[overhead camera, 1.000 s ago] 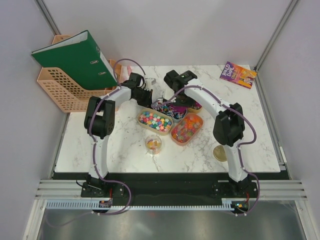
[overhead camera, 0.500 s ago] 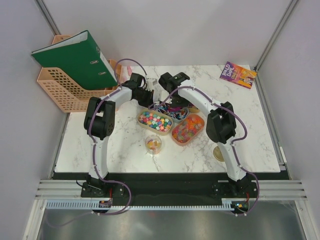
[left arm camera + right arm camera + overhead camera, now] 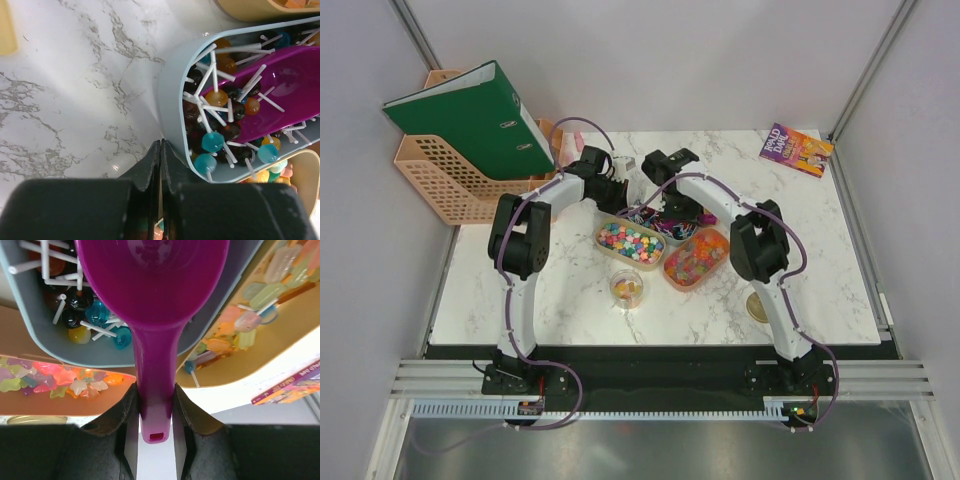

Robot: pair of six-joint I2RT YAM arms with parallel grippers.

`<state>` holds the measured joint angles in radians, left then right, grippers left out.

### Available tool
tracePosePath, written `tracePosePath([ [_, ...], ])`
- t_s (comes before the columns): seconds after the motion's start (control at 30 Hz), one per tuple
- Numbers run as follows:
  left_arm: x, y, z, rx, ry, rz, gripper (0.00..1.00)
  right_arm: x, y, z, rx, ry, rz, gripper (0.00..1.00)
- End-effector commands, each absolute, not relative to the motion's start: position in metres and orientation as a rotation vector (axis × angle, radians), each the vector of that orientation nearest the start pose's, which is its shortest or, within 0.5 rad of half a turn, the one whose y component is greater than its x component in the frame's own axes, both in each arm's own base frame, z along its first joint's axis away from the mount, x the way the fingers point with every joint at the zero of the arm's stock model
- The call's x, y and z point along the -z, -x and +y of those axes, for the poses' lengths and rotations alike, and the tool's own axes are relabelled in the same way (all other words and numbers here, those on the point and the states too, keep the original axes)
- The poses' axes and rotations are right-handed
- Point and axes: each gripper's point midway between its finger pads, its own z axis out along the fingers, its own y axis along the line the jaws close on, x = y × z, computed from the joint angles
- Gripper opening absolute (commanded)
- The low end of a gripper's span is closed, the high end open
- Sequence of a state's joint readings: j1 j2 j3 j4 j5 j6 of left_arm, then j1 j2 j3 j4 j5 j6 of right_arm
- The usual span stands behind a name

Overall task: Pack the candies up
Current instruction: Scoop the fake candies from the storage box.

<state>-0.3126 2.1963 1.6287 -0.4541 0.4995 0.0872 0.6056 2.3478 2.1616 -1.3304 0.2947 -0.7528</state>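
Little is judged packed: most small bright candies [image 3: 631,240] are left in oval tan trays [image 3: 599,236] at the white marble bench's [image 3: 560,290] middle, a magenta plastic scoop [image 3: 150,285] is clamped in the right hand [image 3: 155,404] above them, and the left hand [image 3: 161,162] is pressed together, empty

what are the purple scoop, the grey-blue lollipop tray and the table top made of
Magenta scoop: looks like moulded plastic, smooth and glossy, one uniform colour, slot in the handle end.
Grey-blue oval tray: probably thin plastic, matt, even thin rim.
White table top: marble look, grey veins, faint sheen; stone or printed laminate, cannot tell.
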Motion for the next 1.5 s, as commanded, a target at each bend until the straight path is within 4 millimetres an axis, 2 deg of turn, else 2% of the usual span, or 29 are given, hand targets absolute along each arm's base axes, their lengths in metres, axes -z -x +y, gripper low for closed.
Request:
tracePosePath([
  [0.0, -0.060, -0.445, -0.248, 0.784, -0.717, 2.394, 0.07, -0.066, -0.382, 0.176, 0.337, 1.952, 2.516, 0.00],
  [0.13, -0.061, -0.445, -0.242, 0.749, -0.714, 2.409, 0.18, -0.059, -0.386, 0.179, 0.243, 1.907, 2.506, 0.01],
  [0.17, -0.061, -0.445, -0.241, 0.740, -0.717, 2.408, 0.24, -0.061, -0.386, 0.180, 0.192, 1.892, 2.500, 0.00],
  [0.27, -0.067, -0.445, -0.237, 0.725, -0.722, 2.404, 0.28, -0.055, -0.379, 0.177, 0.151, 1.902, 2.493, 0.00],
  [0.4, -0.073, -0.447, -0.229, 0.713, -0.724, 2.398, 0.32, -0.054, -0.375, 0.183, 0.070, 1.894, 2.452, 0.00],
  [0.53, -0.081, -0.449, -0.221, 0.712, -0.715, 2.388, 0.37, -0.063, -0.385, 0.196, 0.028, 1.846, 2.366, 0.00],
  [0.57, -0.083, -0.447, -0.219, 0.714, -0.716, 2.389, 0.38, -0.060, -0.381, 0.199, -0.018, 1.845, 2.355, 0.00],
  [0.73, -0.105, -0.445, -0.214, 0.694, -0.762, 2.338, 0.42, -0.072, -0.389, 0.212, -0.086, 1.757, 2.228, 0.00],
  [0.87, -0.119, -0.447, -0.207, 0.637, -0.792, 2.306, 0.43, -0.083, -0.390, 0.211, -0.095, 1.707, 2.184, 0.01],
  [1.03, -0.125, -0.448, -0.202, 0.626, -0.790, 2.308, 0.43, -0.080, -0.387, 0.205, -0.080, 1.696, 2.209, 0.00],
  [1.2, -0.146, -0.455, -0.195, 0.559, -0.764, 2.274, 0.43, -0.103, -0.388, 0.199, -0.053, 1.650, 2.174, 0.00],
  [1.3, -0.161, -0.464, -0.177, 0.413, -0.723, 2.255, 0.47, -0.128, -0.385, 0.196, -0.029, 1.640, 2.120, 0.00],
  [1.33, -0.164, -0.469, -0.165, 0.324, -0.692, 2.261, 0.49, -0.134, -0.383, 0.195, -0.028, 1.640, 2.109, 0.01],
  [1.4, -0.174, -0.471, -0.152, 0.236, -0.660, 2.241, 0.58, -0.149, -0.377, 0.191, -0.021, 1.651, 2.077, 0.00],
  [1.47, -0.171, -0.470, -0.135, 0.132, -0.598, 2.261, 0.98, -0.158, -0.366, 0.186, -0.026, 1.670, 2.076, 0.00],
])
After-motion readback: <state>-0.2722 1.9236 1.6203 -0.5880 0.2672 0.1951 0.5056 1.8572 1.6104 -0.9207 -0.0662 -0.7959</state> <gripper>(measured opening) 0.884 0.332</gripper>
